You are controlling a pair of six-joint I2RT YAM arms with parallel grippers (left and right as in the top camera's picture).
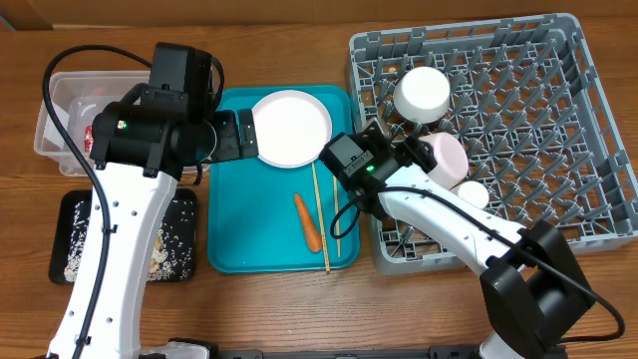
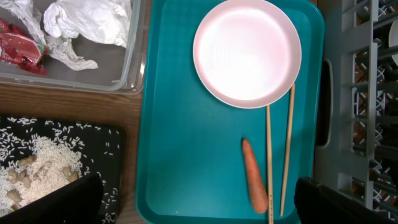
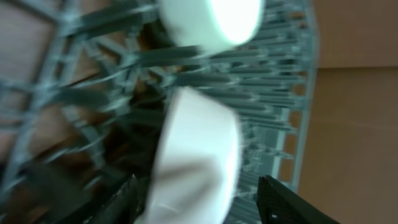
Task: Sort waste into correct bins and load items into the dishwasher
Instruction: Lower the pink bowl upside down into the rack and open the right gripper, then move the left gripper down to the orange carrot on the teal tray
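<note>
Brown wooden tabletop (image 1: 299, 309) is showing around everything. My left arm is reaching up from the lower left of the overhead view and bending right, so my left gripper (image 2: 198, 186) is hanging over the teal tray (image 2: 180, 124), fingers spread wide and holding nothing. The plate (image 2: 247, 51) is sitting at the tray's top, with the carrot (image 2: 255, 177) and chopsticks (image 2: 287, 149) lying at lower right and bare teal running down the left side.

My right arm is stretching from the lower right to the left edge of the grey rack (image 1: 558, 120). My right gripper (image 3: 198, 180) is straddling a blurred white bowl (image 3: 193, 143), fingers wide, with a gap showing beside the right one.

Tissue (image 2: 93, 22) and red wrapper (image 2: 18, 50) are lying in the clear tub (image 2: 134, 68) at upper left, and rice (image 2: 43, 162) is lying in the black tray (image 2: 118, 162) at lower left.
</note>
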